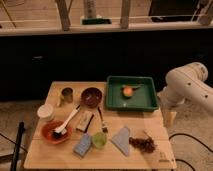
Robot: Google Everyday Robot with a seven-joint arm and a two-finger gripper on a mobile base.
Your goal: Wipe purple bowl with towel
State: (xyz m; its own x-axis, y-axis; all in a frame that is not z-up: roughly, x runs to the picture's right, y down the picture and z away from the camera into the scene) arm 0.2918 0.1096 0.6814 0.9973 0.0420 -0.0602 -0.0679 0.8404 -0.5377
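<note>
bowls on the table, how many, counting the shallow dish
2. The purple bowl sits mid-table, left of the green tray; the orange dish holding a brush is at the front left. None looks hidden. The gripper hangs beside the table's right edge.

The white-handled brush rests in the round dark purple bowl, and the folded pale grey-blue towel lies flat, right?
No: camera view shows the brush in the shallow orange-red dish, not the purple bowl. Towel lies flat; gripper hangs right of the wooden table.
</note>
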